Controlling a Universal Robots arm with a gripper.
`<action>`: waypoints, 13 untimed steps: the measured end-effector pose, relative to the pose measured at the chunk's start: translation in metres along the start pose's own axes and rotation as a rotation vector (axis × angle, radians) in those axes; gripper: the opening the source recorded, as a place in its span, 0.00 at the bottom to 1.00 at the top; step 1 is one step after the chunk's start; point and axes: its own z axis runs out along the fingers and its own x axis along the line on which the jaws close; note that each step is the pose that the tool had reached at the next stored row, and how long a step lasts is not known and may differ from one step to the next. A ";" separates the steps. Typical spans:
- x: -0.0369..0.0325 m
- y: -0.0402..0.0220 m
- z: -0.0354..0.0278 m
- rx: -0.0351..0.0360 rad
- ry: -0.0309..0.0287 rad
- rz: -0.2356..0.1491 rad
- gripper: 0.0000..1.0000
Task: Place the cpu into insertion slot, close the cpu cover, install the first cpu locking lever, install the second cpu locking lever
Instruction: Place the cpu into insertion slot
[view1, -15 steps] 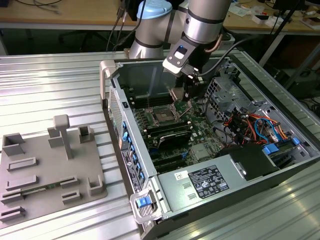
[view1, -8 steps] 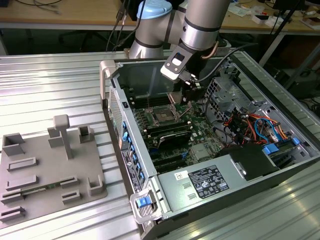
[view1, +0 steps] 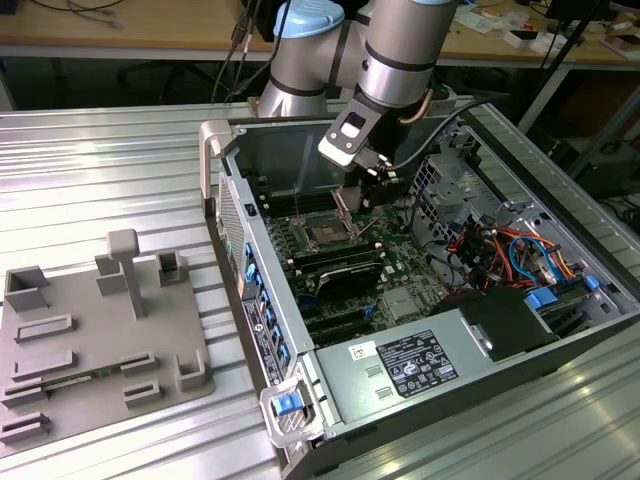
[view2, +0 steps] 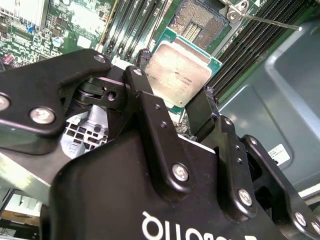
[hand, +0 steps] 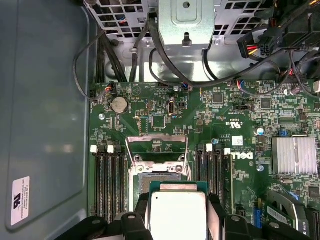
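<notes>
The cpu (hand: 178, 212), a flat square chip with a silvery top and green edge, hangs between my gripper's (hand: 178, 216) black fingers (hand: 216, 212), which are shut on its two sides. In the second wrist view the cpu (view2: 181, 75) hovers just short of the insertion slot (view2: 197, 22), whose dark contact field lies bare. The slot (hand: 157, 176) sits partly behind the chip in the first wrist view, with the cpu cover (hand: 157, 145) swung up open behind it. A thin locking lever (view2: 270, 21) stands free beside the socket. In the exterior view my gripper (view1: 384, 188) hangs inside the case above the slot (view1: 330, 232).
Black memory slots (hand: 107, 182) flank the socket on both sides. A finned heatsink (hand: 295, 155) and cable bundles (view1: 500, 245) lie nearby inside the open computer case (view1: 225, 200). A grey fixture tray (view1: 100, 340) lies on the ribbed table at the exterior view's left.
</notes>
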 end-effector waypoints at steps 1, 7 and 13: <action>0.0000 0.0000 0.0000 0.0000 0.0001 0.000 0.55; 0.0000 0.0000 0.0001 0.0000 0.0001 0.000 0.55; 0.0000 -0.0005 0.0061 0.0000 0.0001 0.000 0.55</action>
